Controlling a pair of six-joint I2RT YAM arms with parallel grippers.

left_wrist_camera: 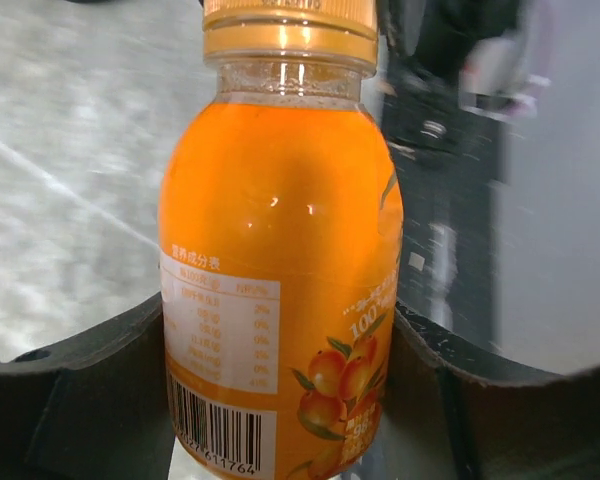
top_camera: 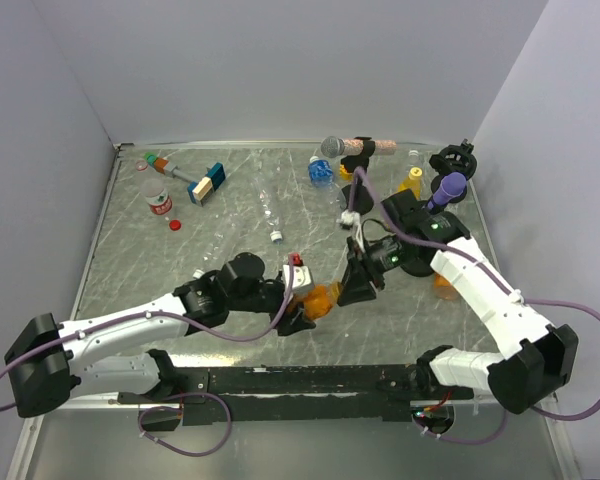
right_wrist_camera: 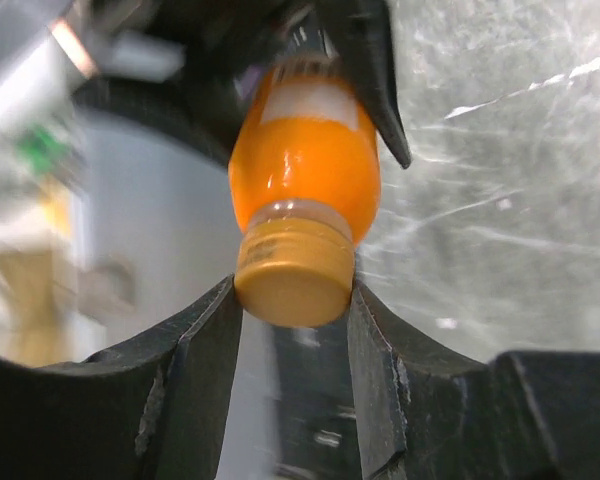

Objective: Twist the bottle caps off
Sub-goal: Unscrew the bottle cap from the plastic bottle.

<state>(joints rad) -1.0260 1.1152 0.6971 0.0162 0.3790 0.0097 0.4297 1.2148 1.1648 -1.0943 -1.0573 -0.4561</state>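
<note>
L gripper point(top_camera: 305, 310) holds orange bottle point(left_wrist_camera: 280, 250), R gripper point(right_wrist_camera: 293, 300) its cap point(right_wrist_camera: 295, 272); purple mic point(top_camera: 450, 187) behind.

Full squat orange bottle point(left_wrist_camera: 280, 250), orange cap point(right_wrist_camera: 294, 272) on, tilted, gripped at body and cap.

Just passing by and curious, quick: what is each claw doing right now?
Left gripper: closed, holding the orange bottle by its body.
Right gripper: closed on the orange cap of that bottle.
</note>
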